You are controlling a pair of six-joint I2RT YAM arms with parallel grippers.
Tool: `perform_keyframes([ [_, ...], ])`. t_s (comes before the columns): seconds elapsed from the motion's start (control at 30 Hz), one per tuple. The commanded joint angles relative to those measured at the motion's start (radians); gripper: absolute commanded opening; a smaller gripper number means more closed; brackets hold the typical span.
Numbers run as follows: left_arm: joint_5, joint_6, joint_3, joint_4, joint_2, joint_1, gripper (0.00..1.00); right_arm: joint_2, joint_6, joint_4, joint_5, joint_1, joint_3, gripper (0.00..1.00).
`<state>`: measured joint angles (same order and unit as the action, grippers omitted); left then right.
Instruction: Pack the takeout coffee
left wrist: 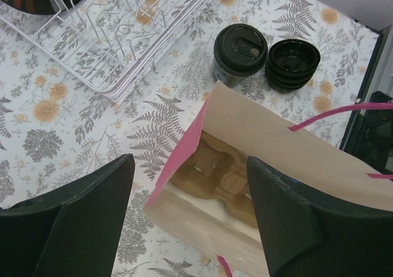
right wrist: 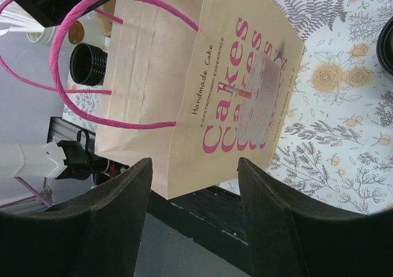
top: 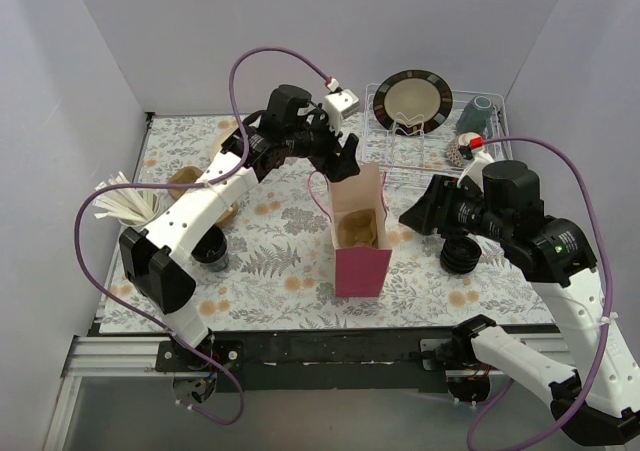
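The takeout coffee [left wrist: 241,48], a short black cup with a round black lid, stands on the floral table beyond the bag in the left wrist view. In the top view my right arm hides it. The tan and pink paper bag [top: 362,233] stands upright and open mid-table, with a brown cardboard cup carrier [left wrist: 221,177] at its bottom. My left gripper [top: 343,163] is open and empty above the bag's far edge, its jaws straddling the far wall. My right gripper [top: 412,214] is open and empty just right of the bag, facing its printed side [right wrist: 195,166].
A low stack of black lids [left wrist: 293,62] [top: 460,256] sits beside the coffee and shows under my right arm. A lidless black cup [top: 212,253] stands left of the bag. A wire dish rack [top: 400,166] with a plate [top: 412,96] is at the back right.
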<state>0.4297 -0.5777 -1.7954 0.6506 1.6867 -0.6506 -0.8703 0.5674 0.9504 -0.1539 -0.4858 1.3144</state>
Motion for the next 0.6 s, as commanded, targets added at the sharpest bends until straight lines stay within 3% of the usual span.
perform_keyframes([
  [0.0, 0.072, 0.196, -0.011, -0.011, -0.016, 0.006, 0.72, 0.013, -0.037, -0.052, -0.024, -0.004, 0.011, 0.66],
  [0.17, 0.102, 0.256, -0.074, 0.03, 0.073, 0.006, 0.71, 0.024, -0.07, -0.026, -0.036, -0.004, 0.026, 0.66],
  [0.43, 0.119, 0.288, -0.062, 0.054, 0.09, 0.006, 0.65, 0.028, -0.135, 0.019, -0.015, -0.004, 0.057, 0.67],
  [0.47, 0.118, 0.288, -0.067, 0.053, 0.097, 0.006, 0.61, 0.03, -0.138, 0.021, -0.009, -0.004, 0.057, 0.67],
  [0.53, 0.1, 0.273, -0.084, 0.049, 0.117, 0.006, 0.3, 0.021, -0.15, 0.024, -0.009, -0.004, 0.063, 0.67],
  [0.57, 0.087, 0.262, -0.11, 0.05, 0.122, 0.006, 0.22, 0.017, -0.155, 0.025, -0.012, -0.004, 0.068, 0.66],
])
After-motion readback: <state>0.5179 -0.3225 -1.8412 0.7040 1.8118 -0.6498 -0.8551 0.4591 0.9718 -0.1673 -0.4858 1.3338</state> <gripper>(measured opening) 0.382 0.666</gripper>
